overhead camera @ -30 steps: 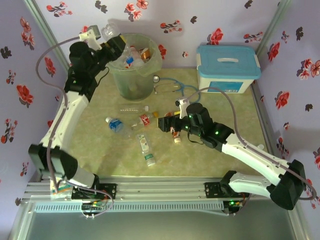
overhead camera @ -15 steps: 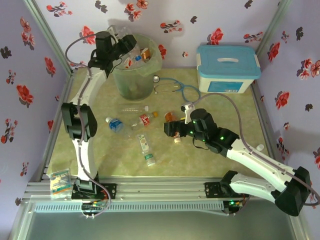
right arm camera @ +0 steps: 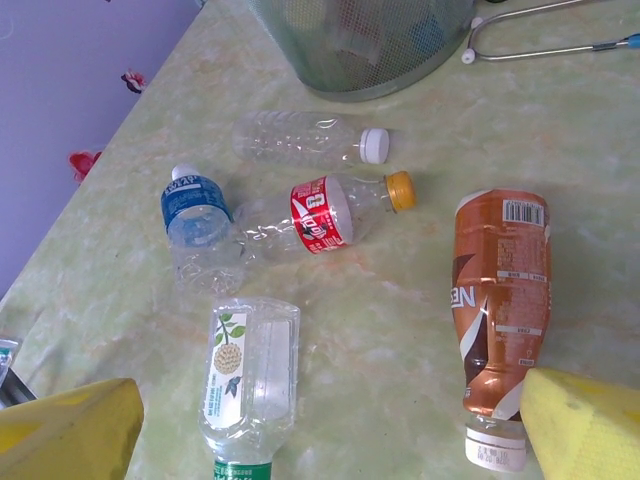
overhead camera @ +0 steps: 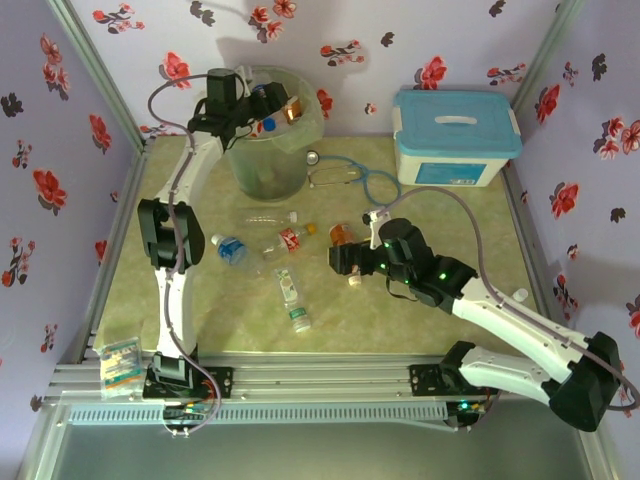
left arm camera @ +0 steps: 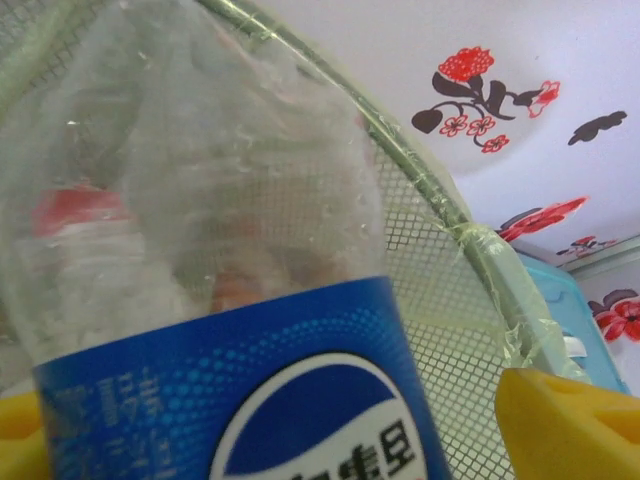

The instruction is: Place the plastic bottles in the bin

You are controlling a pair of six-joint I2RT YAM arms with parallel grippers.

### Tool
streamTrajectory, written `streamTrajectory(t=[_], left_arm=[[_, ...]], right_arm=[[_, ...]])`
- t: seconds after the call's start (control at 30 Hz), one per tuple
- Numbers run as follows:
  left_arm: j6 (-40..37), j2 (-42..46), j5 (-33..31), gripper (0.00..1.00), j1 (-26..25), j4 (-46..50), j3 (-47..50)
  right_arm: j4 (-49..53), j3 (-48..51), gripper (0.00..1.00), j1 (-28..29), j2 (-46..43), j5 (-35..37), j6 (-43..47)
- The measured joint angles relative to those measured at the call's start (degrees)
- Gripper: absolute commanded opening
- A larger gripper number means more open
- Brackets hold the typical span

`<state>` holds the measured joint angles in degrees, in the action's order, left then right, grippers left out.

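Observation:
My left gripper (overhead camera: pixel 243 100) hangs over the left rim of the bin (overhead camera: pixel 262 170), a mesh wastebasket with a clear liner. In the left wrist view its yellow fingers (left arm camera: pixel 570 420) stand open around a clear blue-labelled bottle (left arm camera: pixel 300 380), with a gap on the right side. Other bottles lie inside the bin. My right gripper (overhead camera: pixel 342 258) hovers open above the table. Below it lie a brown-labelled bottle (right arm camera: pixel 500 290), a green-capped bottle (right arm camera: pixel 245 375), a red-labelled bottle (right arm camera: pixel 320 212), a blue-labelled bottle (right arm camera: pixel 195 215) and a clear white-capped bottle (right arm camera: pixel 305 138).
A stethoscope with blue tubing (overhead camera: pixel 345 172) lies right of the bin. A white box with a light-blue lid (overhead camera: pixel 455 135) stands at the back right. A small packet (overhead camera: pixel 120 362) sits at the near-left edge. Flowered walls close in three sides.
The left arm swung from the bin's left side to over its rim, and its jaws opened off the blue-labelled bottle. The right gripper shifted slightly right.

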<state>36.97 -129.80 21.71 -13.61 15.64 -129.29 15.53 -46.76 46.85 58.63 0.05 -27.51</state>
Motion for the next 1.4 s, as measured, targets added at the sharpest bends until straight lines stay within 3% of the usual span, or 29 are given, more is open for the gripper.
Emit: streamTrajectory(t=[0.5, 0.83, 1.07, 1.4], left_arm=[[-3.3, 4.0, 0.3, 0.98, 0.2, 6.8, 0.4], [-11.9, 15.3, -7.0, 0.99, 0.7, 14.3, 2.2], [-14.9, 22.6, -8.4, 0.95, 0.9, 15.9, 11.1], [-15.2, 34.7, -8.7, 0.93, 0.9, 13.0, 30.5]], right_arm=[[1.1, -0.6, 0.97, 0.0, 3.5, 0.7, 0.4], [1.8, -0.6, 0.96, 0.0, 3.4, 2.4, 0.5], [8.4, -2.4, 0.83, -0.3, 5.4, 7.7, 1.6], [12.4, -2.4, 0.65, -0.8, 13.7, 9.2, 1.5]])
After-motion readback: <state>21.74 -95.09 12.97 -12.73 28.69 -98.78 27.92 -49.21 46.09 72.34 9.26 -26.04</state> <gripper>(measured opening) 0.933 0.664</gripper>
